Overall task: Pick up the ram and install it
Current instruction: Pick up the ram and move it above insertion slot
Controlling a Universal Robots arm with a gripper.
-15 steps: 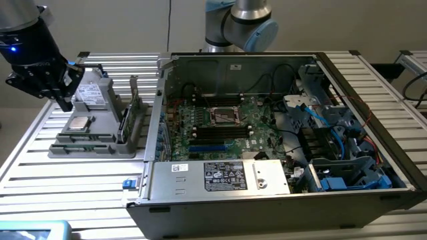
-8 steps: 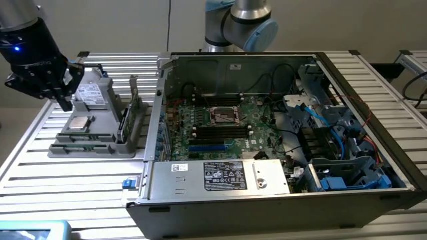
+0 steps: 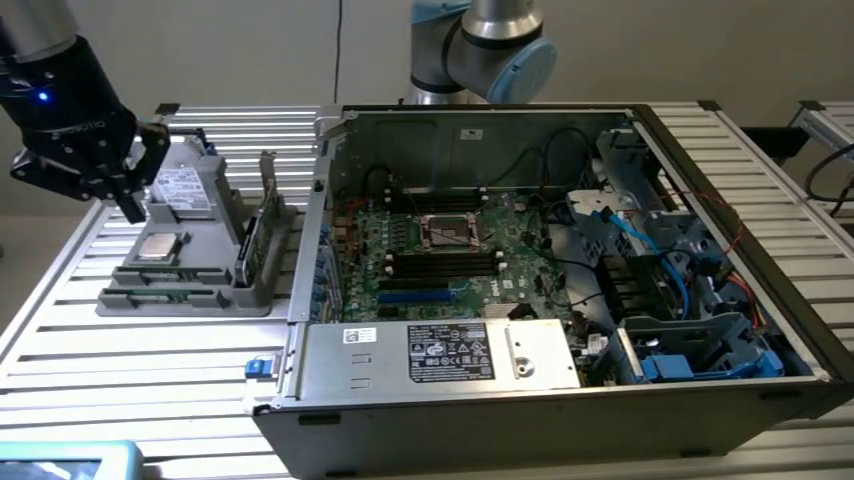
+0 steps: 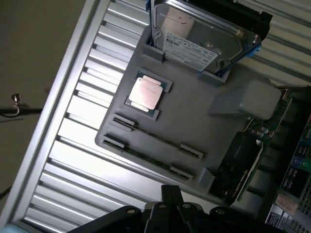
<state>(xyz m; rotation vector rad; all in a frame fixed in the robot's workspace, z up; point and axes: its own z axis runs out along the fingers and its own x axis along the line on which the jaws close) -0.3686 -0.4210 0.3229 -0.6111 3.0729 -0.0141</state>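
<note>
Two thin green ram sticks stand on edge in the slots of a grey holder tray (image 4: 194, 121), one (image 4: 158, 137) beside the other (image 4: 146, 157). In the exterior view the ram (image 3: 163, 293) lies along the tray's near end, on the exterior view's left of the open computer case (image 3: 534, 380). My gripper (image 3: 134, 208) hangs above the tray's near end, in front of the hard drive and the silver processor chip (image 3: 159, 246). Its fingers (image 4: 170, 194) are shut and hold nothing. The ram lies well below them.
The tray also carries a hard drive (image 4: 204, 41), the processor chip (image 4: 145, 93) and an upright black card (image 4: 240, 165). The motherboard (image 3: 441, 255) with its black memory slots lies inside the case. Everything rests on a slatted metal table (image 3: 134, 370).
</note>
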